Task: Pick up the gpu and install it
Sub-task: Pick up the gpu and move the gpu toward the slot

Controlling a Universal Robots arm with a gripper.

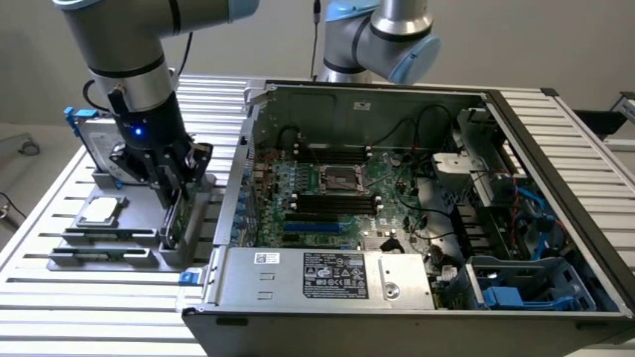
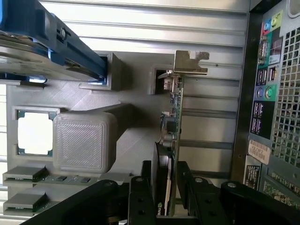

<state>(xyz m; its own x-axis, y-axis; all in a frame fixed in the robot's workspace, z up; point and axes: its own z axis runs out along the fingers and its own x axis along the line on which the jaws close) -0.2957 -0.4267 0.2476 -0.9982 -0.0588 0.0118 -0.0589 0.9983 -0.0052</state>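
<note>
gpu (image 2: 172, 122) upright in holder (image 2: 136, 79), pincer (image 2: 165, 166) astride, bracket (image 2: 190, 63) in wrist view

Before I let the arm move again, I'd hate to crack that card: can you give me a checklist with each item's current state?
1. The gripper sits astride the gpu: ok.
2. Firm hold on the gpu: cannot tell.
3. The gpu stands on edge in the gray holder: ok.
4. The computer case lies open: ok.
5. The blue slots inside it are free: ok.
6. The processor chip lies apart from the gripper: ok.
</note>
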